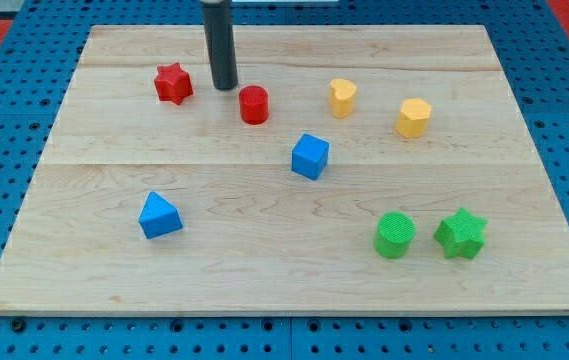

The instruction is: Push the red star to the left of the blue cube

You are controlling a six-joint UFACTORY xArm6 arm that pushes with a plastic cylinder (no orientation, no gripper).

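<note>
My tip (pixel 224 87) is sitting on the bench (pixel 114 290) near the view's top, between the red star (pixel 173 83) on its left and the red cylinder (pixel 254 104) on its right, close to both but touching neither as far as I am seeing. The arm is carrying no gripper, only the dark rod, so nothing is being held. The red star is lying toward the view's top left, well apart from the blue cube (pixel 310 156), which is resting near the middle, below and right of the red cylinder. A blue wedge-like block (pixel 158 215) is lying at lower left. Two yellow blocks (pixel 342 97) (pixel 413 117) are sitting at upper right; a green cylinder (pixel 395 235) and green star (pixel 461 233) are standing side by side at lower right.
</note>
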